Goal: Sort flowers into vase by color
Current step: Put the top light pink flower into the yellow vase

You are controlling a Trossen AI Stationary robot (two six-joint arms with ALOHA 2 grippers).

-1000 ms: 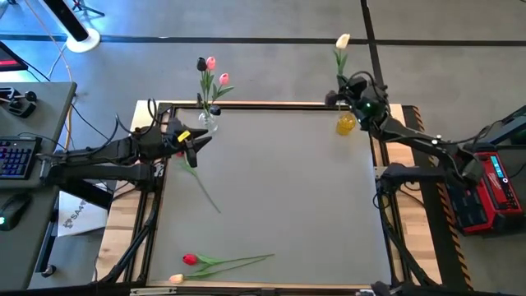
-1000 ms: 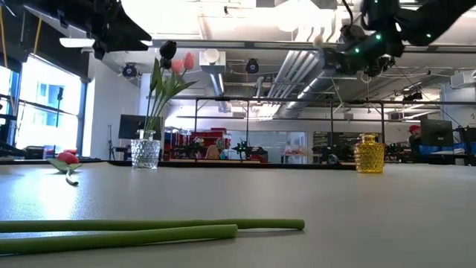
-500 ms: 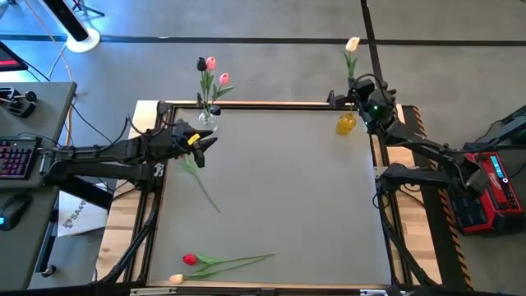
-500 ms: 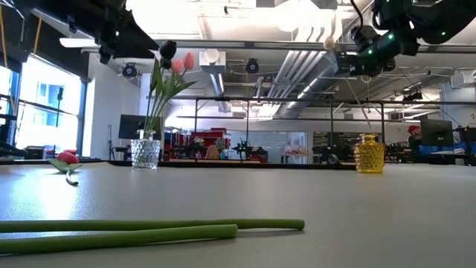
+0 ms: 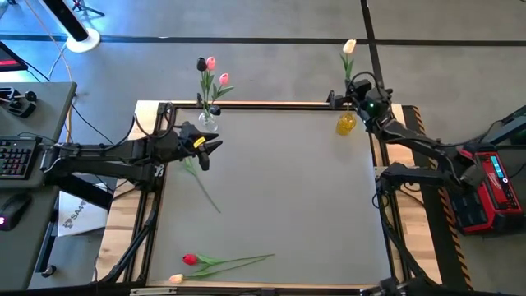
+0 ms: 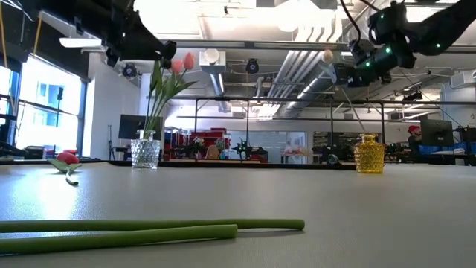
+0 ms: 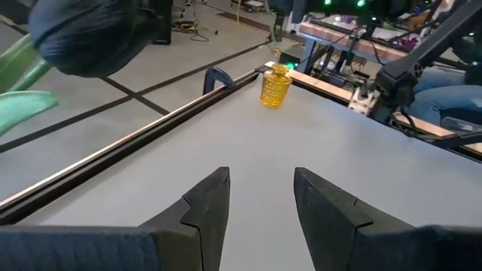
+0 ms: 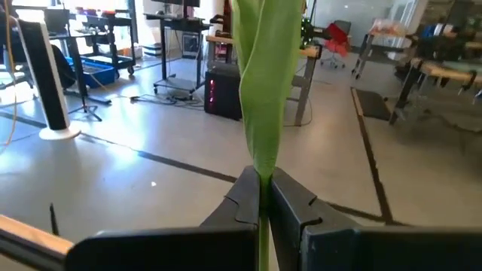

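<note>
the open, empty left gripper (image 5: 205, 146) has been carried right, beside the clear glass vase (image 5: 207, 122) of pink and dark tulips. the right gripper (image 5: 355, 90), clamped on a cream-headed tulip (image 5: 348, 47), is shifted over the amber glass vase (image 5: 346, 123); insertion seems close.

Seven tulips are counted: three in the clear glass vase (image 5: 207, 122), three lying on the table (image 5: 296, 189), one held above the yellow vase (image 5: 346, 124).
</note>
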